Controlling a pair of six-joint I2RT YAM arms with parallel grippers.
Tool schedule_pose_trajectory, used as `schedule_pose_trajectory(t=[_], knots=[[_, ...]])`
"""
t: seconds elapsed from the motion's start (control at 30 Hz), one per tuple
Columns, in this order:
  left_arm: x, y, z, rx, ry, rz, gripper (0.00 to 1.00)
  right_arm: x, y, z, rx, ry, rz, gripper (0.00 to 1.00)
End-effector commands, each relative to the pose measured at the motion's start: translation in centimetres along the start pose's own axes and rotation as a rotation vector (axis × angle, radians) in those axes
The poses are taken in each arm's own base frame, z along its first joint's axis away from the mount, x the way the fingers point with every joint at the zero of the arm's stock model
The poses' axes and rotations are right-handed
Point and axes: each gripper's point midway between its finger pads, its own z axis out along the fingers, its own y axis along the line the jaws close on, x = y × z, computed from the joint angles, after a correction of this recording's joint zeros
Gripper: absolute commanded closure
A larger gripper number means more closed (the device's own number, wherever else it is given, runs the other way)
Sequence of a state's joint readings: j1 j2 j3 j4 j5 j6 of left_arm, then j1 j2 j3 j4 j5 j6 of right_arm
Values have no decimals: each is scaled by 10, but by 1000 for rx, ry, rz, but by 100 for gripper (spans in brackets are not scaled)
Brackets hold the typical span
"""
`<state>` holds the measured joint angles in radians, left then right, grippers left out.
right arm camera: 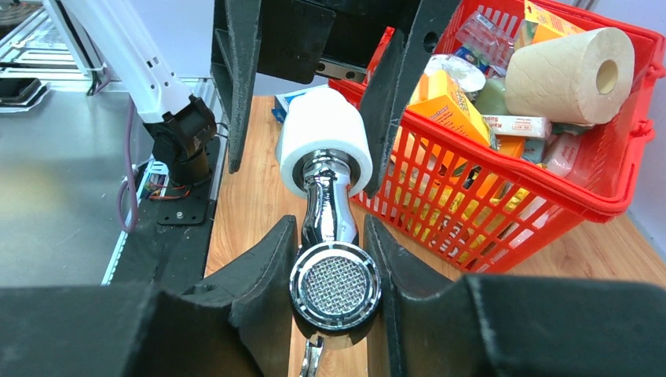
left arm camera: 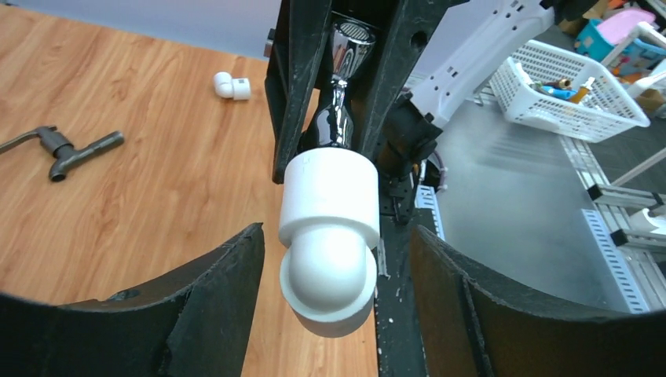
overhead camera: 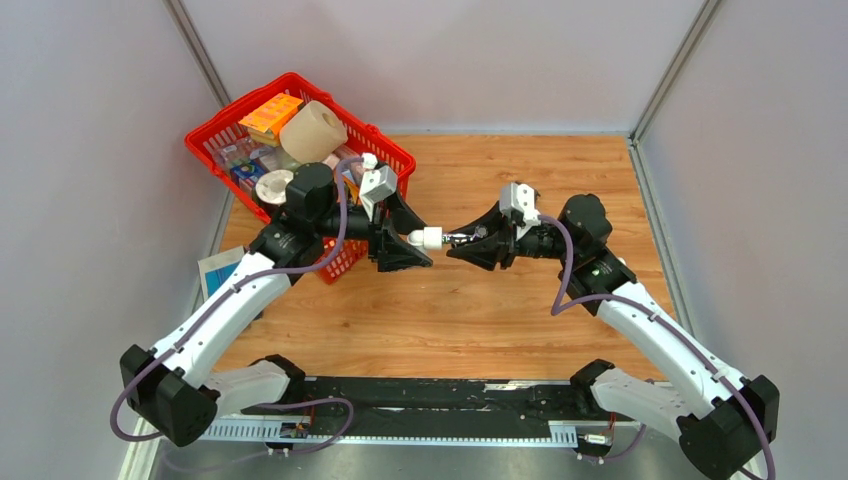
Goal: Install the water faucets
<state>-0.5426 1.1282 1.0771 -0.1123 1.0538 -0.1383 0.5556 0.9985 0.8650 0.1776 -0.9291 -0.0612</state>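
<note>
1. Nearest, in the right wrist view, the right gripper point(right arm camera: 330, 236) is clamped on the silver faucet point(right arm camera: 335, 287). Its fingers point(right arm camera: 263, 290) press both sides of the mesh-fronted spout head.
2. Just past those fingertips, the faucet's chrome neck runs into a white elbow fitting point(right arm camera: 326, 145).
3. The left wrist view shows the same joint from the other end. The left gripper point(left arm camera: 338, 232) stands parted around the fitting, with a gap between it and each finger point(left arm camera: 208, 302).
4. In the right wrist view, one left finger overlaps the fitting's edge on the basket side. I cannot tell if it touches there.
5. Only the left wrist view shows the dark grey faucet point(left arm camera: 63, 148). It lies flat on the wooden table point(overhead camera: 560, 180), off to the left of the left fingers. A second white elbow point(left arm camera: 232, 85) lies farther out, apart from it.
6. The right wrist view looks into the red basket point(right arm camera: 550, 196) beyond its right finger. Inside are a toilet roll point(right arm camera: 565, 75) and an orange box point(right arm camera: 451, 106).
7. From the top view, both grippers meet nose to nose, with the fitting and the faucet in one line between their fingertips.
</note>
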Motion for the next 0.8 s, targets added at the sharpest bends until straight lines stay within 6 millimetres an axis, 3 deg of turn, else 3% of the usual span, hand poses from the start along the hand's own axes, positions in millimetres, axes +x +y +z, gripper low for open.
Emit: schedule_pose_trajectory(t=[0.0,0.07,0.1,0.13,0.2,0.37,0.5,0.53,0.57,0.77], knots=[[-25,-16,1,114,-39,53,27,-44,8,0,-53,-94,-160,100],[-26,-19,2,137,-39,53,36,-43,7,1,-58,-91,-155,100],[-27,-19,2,142,-38,50,50,-42,7,1,-60,-90,-149,100],[-27,-19,2,145,-36,52,76,-42,7,2,-58,-90,-139,100],[-23,-13,2,119,-13,71,100,-45,7,3,-57,-94,-98,100],[-10,15,-13,-129,63,213,100,-52,3,7,-28,-96,147,100],[-14,53,-44,-511,118,533,100,-53,1,16,-47,-79,386,100],[-11,48,-39,-524,124,584,100,-52,1,18,-51,-74,446,100],[-13,59,-50,-632,135,673,100,-51,-1,20,-52,-66,511,100],[-10,80,-73,-934,209,920,100,-21,-18,30,-38,10,902,100]])
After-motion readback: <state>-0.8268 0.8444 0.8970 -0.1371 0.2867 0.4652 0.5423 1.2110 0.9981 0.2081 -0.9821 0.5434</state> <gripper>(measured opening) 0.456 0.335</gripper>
